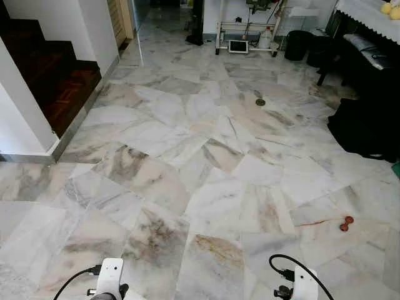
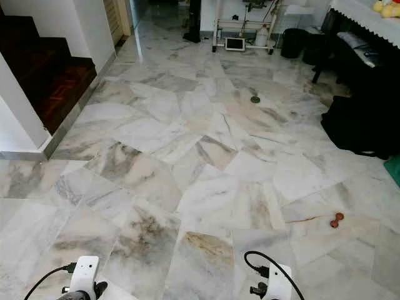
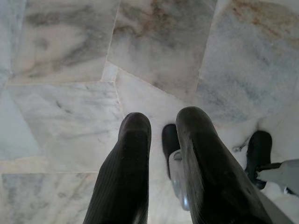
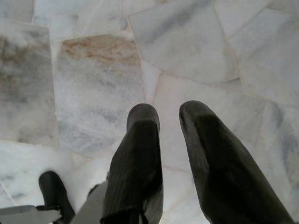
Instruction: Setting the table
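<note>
A table [image 1: 369, 17] with a white lace cloth stands at the far right, with yellow rounded things [image 1: 390, 9] on its top. Both arms hang low at my sides, their white wrists at the bottom edge: left wrist [image 1: 110, 277], right wrist [image 1: 304, 284]. In the left wrist view my left gripper [image 3: 163, 122] points down at the marble floor, fingers a little apart with nothing between them. My right gripper [image 4: 169, 114] hangs the same way over the floor, fingers apart and holding nothing.
Marble floor [image 1: 206, 169] stretches ahead. A dark wooden staircase [image 1: 56, 75] and white wall lie on the left. Black bags [image 1: 365, 125] sit under the table on the right. A small red-brown object [image 1: 345, 223] and a floor drain [image 1: 260, 102] lie on the floor. A white rack [image 1: 247, 31] and black bin [image 1: 297, 44] stand at the back.
</note>
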Available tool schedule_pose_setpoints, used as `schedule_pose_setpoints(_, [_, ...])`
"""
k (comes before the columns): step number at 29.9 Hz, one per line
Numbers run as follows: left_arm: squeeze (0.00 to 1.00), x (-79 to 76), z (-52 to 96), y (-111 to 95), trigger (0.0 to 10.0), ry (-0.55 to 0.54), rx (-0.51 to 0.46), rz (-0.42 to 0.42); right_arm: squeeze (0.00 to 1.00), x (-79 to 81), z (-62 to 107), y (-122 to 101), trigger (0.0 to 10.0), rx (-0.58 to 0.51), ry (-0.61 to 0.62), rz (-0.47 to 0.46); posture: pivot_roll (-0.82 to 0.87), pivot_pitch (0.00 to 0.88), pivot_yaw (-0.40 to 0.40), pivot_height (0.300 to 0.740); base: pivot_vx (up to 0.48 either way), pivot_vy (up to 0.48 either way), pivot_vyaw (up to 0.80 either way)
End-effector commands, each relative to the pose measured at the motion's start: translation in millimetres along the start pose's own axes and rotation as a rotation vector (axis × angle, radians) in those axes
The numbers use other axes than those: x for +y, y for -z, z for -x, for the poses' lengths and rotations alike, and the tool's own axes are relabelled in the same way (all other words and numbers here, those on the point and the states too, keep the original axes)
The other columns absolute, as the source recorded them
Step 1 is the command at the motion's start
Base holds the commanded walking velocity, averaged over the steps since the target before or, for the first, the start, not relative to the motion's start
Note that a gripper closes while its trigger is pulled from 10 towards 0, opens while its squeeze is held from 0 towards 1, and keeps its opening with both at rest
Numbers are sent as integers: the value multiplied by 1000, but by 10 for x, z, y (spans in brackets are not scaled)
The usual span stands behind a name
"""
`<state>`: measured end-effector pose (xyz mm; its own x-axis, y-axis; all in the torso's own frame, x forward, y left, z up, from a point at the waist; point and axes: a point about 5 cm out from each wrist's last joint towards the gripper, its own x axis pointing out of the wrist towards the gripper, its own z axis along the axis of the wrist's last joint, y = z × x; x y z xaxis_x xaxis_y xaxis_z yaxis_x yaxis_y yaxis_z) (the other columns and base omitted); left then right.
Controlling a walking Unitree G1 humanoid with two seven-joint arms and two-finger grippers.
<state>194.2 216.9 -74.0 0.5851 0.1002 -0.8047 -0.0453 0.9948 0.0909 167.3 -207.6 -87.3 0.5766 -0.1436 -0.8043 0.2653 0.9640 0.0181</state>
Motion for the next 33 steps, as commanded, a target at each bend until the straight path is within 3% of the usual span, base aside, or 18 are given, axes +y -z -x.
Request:
schedule_pose_setpoints(1, [0,-23,-2,3,10000,-1,-1,16,0,-33,5,7,10000,-2,10,-16,70,0,-61,740,0,0,-788])
schedule_pose_setpoints(12, [0,-56,-8,-38,10000,11,-18,24,0,-16,1,-3,10000,1,3,39,74,0,-63,740,0,0,-788])
schedule_pose_setpoints(33, [0,-82,-8,-17,10000,37,-4,-2,0,-43,13,69,10000,36,13,61,70,0,-56,740,0,0,-788])
